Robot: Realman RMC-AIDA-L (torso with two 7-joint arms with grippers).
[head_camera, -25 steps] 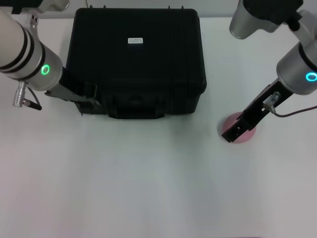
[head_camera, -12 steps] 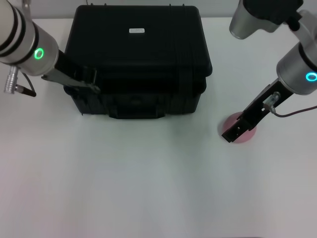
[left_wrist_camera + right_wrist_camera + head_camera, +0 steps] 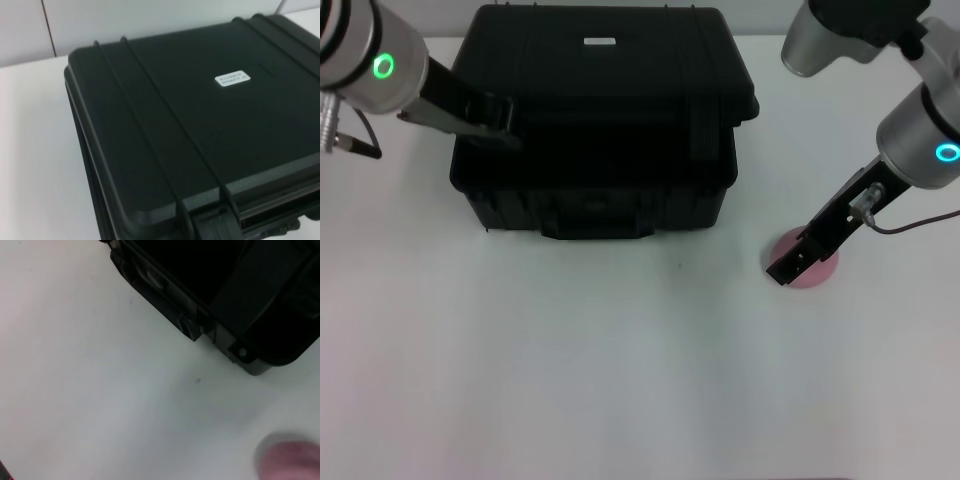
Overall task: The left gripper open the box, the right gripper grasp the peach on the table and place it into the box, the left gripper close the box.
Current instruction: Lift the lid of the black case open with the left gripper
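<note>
Small round pink peach (image 3: 809, 262) under right hand (image 3: 788, 266).

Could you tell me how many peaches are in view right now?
1. The small round pale pink peach lies on the white table, to the right of the black hard-shell box, partly covered by the right pincer. Nothing shows inside the box.

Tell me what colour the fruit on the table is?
The peach is pale pink, clearest in the head view.
</note>
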